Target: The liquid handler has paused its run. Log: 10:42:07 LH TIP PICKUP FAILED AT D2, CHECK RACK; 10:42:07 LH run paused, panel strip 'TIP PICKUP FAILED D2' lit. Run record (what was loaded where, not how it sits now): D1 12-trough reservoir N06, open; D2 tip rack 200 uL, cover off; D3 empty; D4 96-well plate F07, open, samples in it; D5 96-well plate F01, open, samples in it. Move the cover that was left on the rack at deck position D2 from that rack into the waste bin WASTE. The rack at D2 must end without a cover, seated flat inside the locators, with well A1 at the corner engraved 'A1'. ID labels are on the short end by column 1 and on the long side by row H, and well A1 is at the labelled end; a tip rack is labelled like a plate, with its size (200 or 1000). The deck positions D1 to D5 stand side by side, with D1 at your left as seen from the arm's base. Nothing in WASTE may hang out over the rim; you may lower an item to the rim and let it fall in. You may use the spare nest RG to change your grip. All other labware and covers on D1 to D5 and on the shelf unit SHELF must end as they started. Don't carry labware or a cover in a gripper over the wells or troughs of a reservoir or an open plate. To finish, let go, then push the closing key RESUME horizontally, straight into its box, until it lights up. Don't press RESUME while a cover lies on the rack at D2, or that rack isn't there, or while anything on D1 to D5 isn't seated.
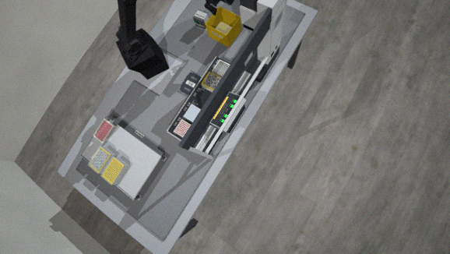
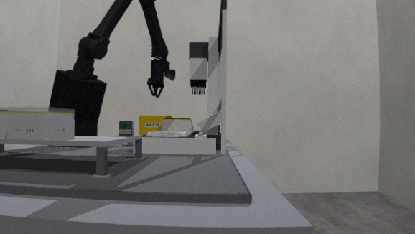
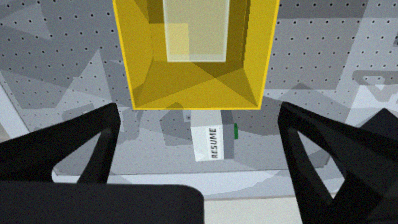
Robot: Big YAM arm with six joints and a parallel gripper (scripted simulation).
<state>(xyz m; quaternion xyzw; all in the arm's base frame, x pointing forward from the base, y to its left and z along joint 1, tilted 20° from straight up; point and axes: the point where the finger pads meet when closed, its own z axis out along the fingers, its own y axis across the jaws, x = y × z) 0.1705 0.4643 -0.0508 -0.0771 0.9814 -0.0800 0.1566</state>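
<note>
The yellow waste bin WASTE fills the top of the wrist view, and a clear cover point(image 3: 196, 29) lies flat on its floor, inside the rim. The bin also shows at the table's far end point(image 1: 223, 26) and as a yellow box marked WASTE point(image 2: 154, 125). My gripper point(image 3: 199, 111) point(image 2: 156, 87) is open and empty; it hangs high above the table, just off the bin's near rim. The RESUME key box point(image 3: 214, 141) sits below between my fingers, its green key on the right side; it also shows in the top and exterior views point(image 1: 200, 18) point(image 2: 126, 128). The tip rack at D2 point(image 1: 212, 81) sits on the deck with its tips showing.
The deck row point(image 1: 198, 101) holds a reservoir, plates and an empty spot along the handler's gantry wall point(image 1: 227, 82). The pipetting head point(image 2: 198, 73) hangs right of my gripper. The shelf unit point(image 1: 128, 156) with several racks and plates stands at the near end. A dark nest point(image 1: 191, 80) lies beside the deck.
</note>
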